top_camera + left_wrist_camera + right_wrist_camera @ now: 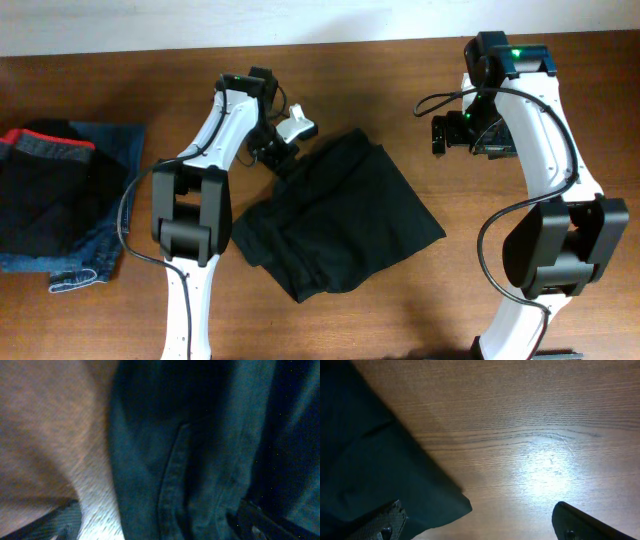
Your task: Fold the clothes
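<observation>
The black garment (340, 215) lies crumpled in a rough diamond in the middle of the wooden table. My left gripper (277, 153) is low over its upper-left corner. In the left wrist view the fingers (160, 527) are spread wide, open, with a seamed fold of the garment (210, 450) between them. My right gripper (446, 135) is open and empty to the right of the garment's top corner. In the right wrist view its fingers (480, 527) are wide apart over bare wood, with a garment corner (370, 460) by the left finger.
A folded pile sits at the table's left edge: blue denim jeans (105, 155) with a black piece with a red-and-grey band (48, 148) on top. Both arm bases stand near the front edge. The table's far edge (320, 45) runs along the top.
</observation>
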{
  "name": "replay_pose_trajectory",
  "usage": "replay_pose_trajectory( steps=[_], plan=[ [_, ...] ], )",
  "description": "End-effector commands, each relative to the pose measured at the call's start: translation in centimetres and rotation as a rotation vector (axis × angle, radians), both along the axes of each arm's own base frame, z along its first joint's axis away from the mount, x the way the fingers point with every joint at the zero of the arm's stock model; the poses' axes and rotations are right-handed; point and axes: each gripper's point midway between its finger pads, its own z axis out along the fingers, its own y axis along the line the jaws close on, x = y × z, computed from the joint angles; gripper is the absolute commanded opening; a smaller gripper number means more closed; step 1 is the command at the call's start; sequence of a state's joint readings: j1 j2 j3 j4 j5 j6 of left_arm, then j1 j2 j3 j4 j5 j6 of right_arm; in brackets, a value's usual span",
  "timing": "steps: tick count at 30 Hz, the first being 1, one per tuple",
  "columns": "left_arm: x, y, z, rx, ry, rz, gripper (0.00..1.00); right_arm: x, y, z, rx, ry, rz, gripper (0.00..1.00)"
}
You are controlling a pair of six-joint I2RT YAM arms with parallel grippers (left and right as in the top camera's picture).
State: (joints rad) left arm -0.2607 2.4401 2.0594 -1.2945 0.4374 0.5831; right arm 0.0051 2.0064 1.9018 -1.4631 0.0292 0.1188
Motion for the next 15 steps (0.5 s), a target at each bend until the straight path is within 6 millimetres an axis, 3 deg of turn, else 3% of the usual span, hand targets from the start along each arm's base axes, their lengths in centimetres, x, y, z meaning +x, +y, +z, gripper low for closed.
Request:
replay_pose_trajectory(
  steps=[1,7,12,15],
  plan=[
    [-1.6,-0.1,-1.8,0.022,0.08,-0.017,0.99,0.2,-0.4,1.2,-0.019,-0.033,0.006,0.99],
    [-5.7,-2.7,-0.5,-0.016,0.226,-0.068,0.99,0.1,0.9,1.1,0.049,-0.029,0.009,0.99],
    [-7.6,-4.9,-0.4,-0.007,0.23,-0.161,0.99,-0.3,1.5,0.6,0.086,-0.009,0.008,0.99],
    [-8.0,-5.3,-0.5,0.009,0.228,-0.181,0.99,-1.3,1.5,-0.9,0.086,0.039,0.007,0.99]
  ],
)
